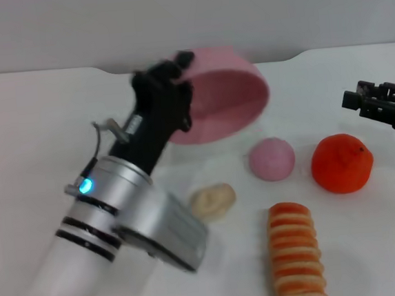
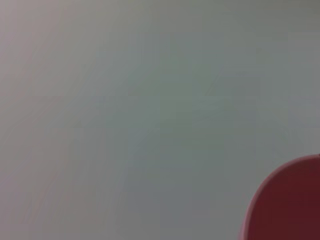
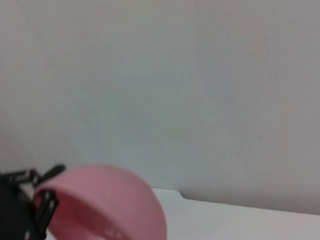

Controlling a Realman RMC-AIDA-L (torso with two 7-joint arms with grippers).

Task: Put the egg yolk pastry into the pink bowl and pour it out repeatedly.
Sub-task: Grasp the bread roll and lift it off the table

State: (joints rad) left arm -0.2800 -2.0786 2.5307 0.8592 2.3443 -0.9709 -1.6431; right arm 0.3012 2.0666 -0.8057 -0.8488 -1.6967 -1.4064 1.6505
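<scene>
Pastry first: the egg yolk pastry (image 1: 213, 201), a pale beige lumpy ball, lies on the white table (image 1: 30, 135) near the front, just beside the silver wrist housing of the left arm and outside the bowl. To its right, nearest the front edge, lies an orange-and-cream striped ridged roll (image 1: 297, 253), stretched lengthwise away from the robot. Slightly farther back sit a small smooth pink dome (image 1: 272, 159) and, to its right, an orange (image 1: 342, 164); the two are near each other but apart.

Farther back again, the left gripper (image 1: 175, 87) reaches forward from the lower left and is clamped on the near rim of the pink bowl (image 1: 228, 97), black fingers over its edge. That bowl is tilted steeply, its opening turned toward the robot, the interior showing and nothing visible inside it. The right wrist view shows the same bowl (image 3: 105, 202) tipped on its side with black fingers (image 3: 45, 207) gripping the rim; the left wrist view shows only a dark red curve of the bowl (image 2: 290, 205) against a plain wall.

At the right edge, well apart from the bowl, the right gripper (image 1: 359, 99) hovers above the table behind the orange, holding nothing; whether its jaws are apart I cannot tell
</scene>
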